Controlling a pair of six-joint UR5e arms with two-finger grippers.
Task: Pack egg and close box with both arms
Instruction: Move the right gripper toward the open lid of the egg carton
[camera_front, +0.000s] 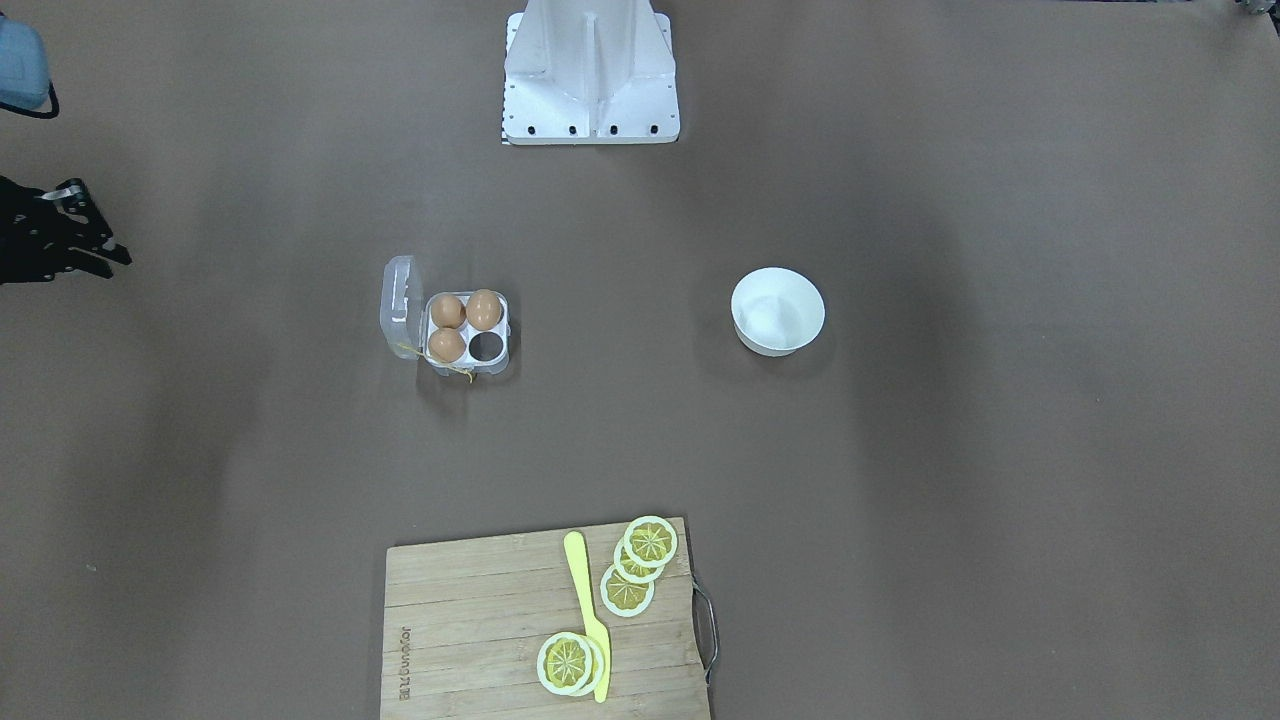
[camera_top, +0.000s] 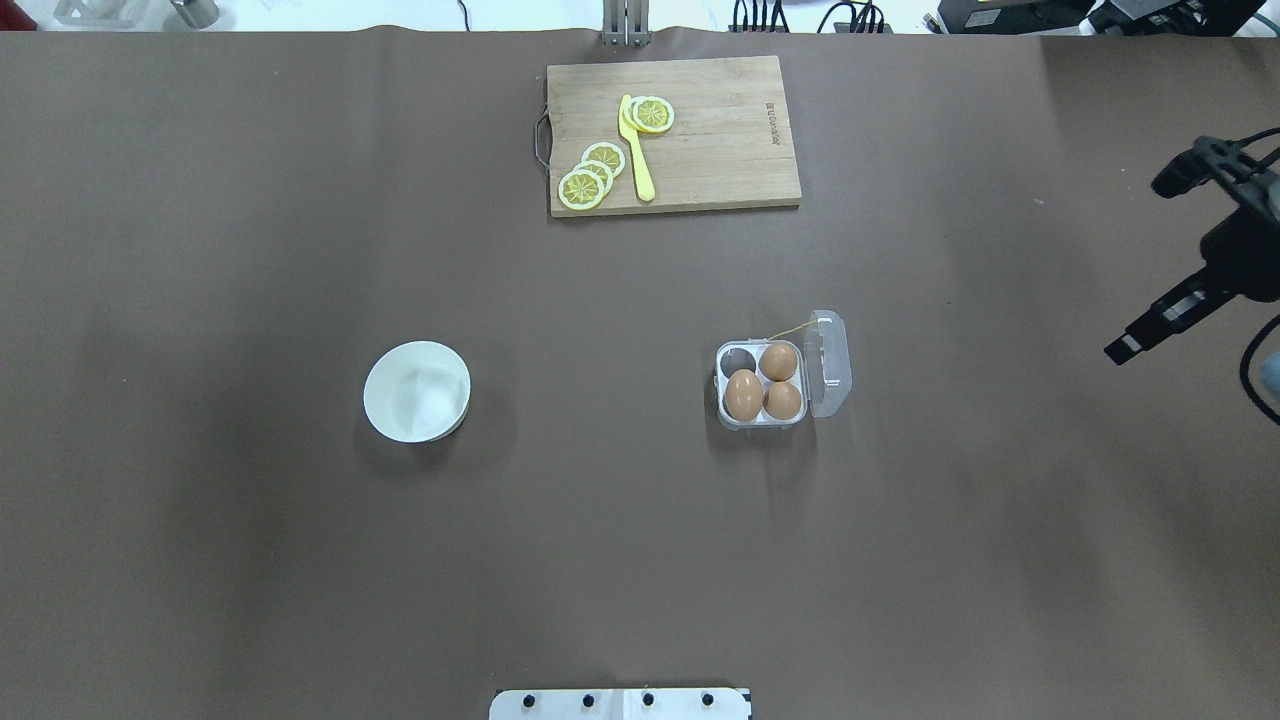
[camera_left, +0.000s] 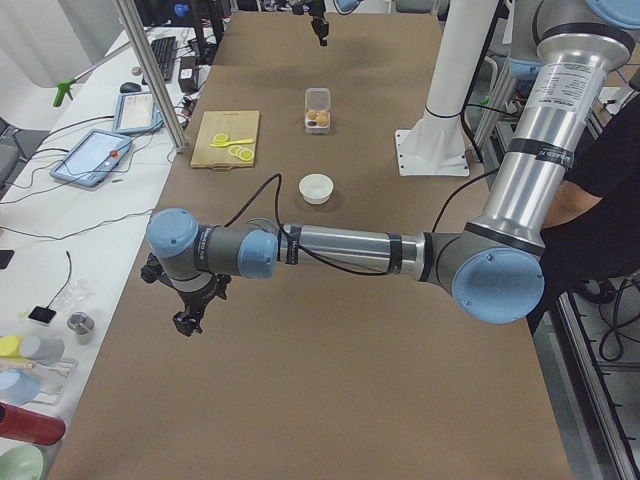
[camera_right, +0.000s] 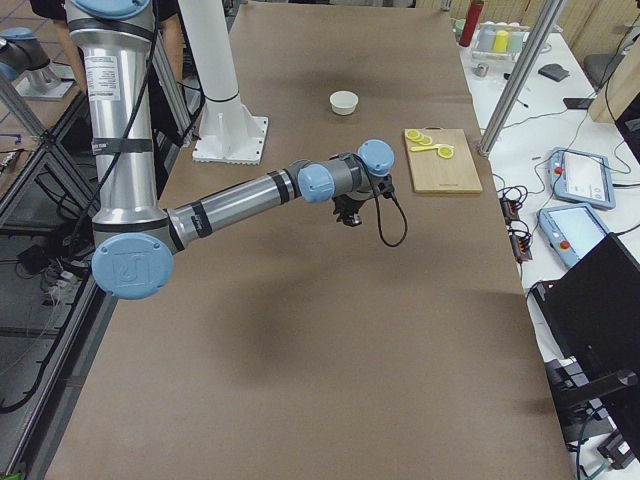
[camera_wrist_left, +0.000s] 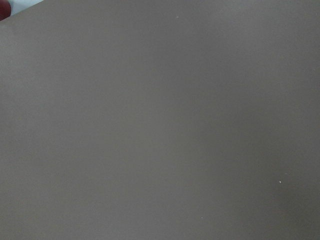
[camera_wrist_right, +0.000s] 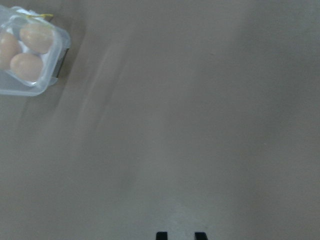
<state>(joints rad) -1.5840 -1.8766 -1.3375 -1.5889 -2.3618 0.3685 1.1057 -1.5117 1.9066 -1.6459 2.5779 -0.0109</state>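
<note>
The box (camera_front: 497, 367) stands open at mid-table, its clear lid (camera_front: 399, 298) folded back. Three orange-brown eggs (camera_front: 447, 311) fill three cells and one cell (camera_front: 486, 346) is empty. The box also shows in the overhead view (camera_top: 722, 418) and at the top left of the right wrist view (camera_wrist_right: 47, 85). My right gripper (camera_front: 105, 250) hovers far out to the side of the box, holding nothing. Its two fingertips (camera_wrist_right: 161, 235) show a gap between them. My left gripper (camera_left: 187, 322) shows only in the exterior left view, over the table's near end, and it is empty, though I cannot tell how far open it is.
A round white bowl (camera_front: 778, 310) stands apart from the box toward my left side. A wooden cutting board (camera_front: 470, 620) with lemon slices (camera_front: 650, 541) and a yellow knife (camera_front: 585, 600) lies at the far table edge. The robot's white base (camera_front: 590, 90) stands at the near edge.
</note>
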